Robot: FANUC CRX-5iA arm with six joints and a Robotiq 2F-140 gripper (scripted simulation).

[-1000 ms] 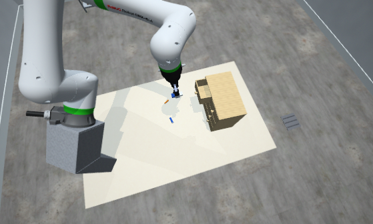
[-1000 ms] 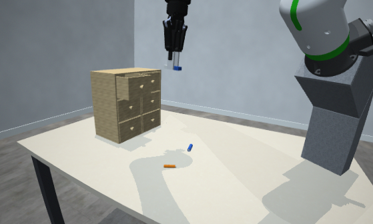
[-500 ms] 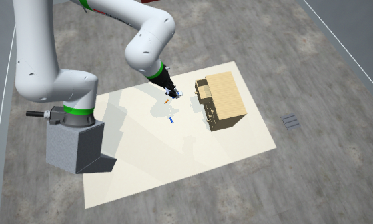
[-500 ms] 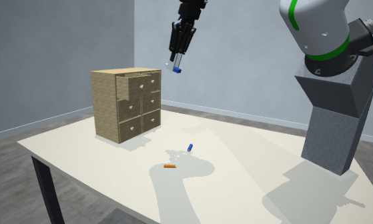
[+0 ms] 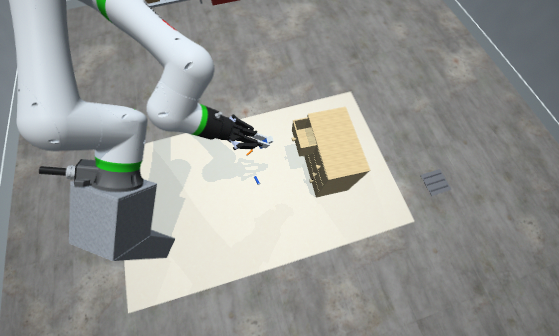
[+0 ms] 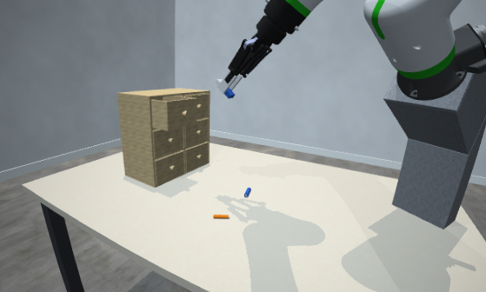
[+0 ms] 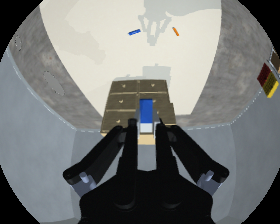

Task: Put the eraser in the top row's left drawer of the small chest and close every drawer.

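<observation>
My gripper (image 5: pixel 264 142) (image 6: pixel 228 88) (image 7: pixel 146 115) is shut on the eraser (image 6: pixel 229 93) (image 7: pixel 146 110), a block with a blue part and a white end. It holds the eraser tilted in the air, in front of the chest (image 5: pixel 338 142) (image 6: pixel 137 135) and a little above its top height. The left drawer (image 5: pixel 307 145) (image 6: pixel 175 116) of the top row is pulled partly out, and nothing shows inside it. The other drawers look pushed in. In the wrist view the eraser and fingers hide part of the chest's upper rows.
A short blue stick (image 5: pixel 257 180) (image 6: pixel 248 192) (image 7: pixel 134 32) and an orange stick (image 5: pixel 249 152) (image 6: pixel 221 216) (image 7: pixel 176 31) lie on the table (image 5: pixel 301 235) (image 6: pixel 114 217) in front of the chest. The open drawer and small knobs stick out toward the arm's side.
</observation>
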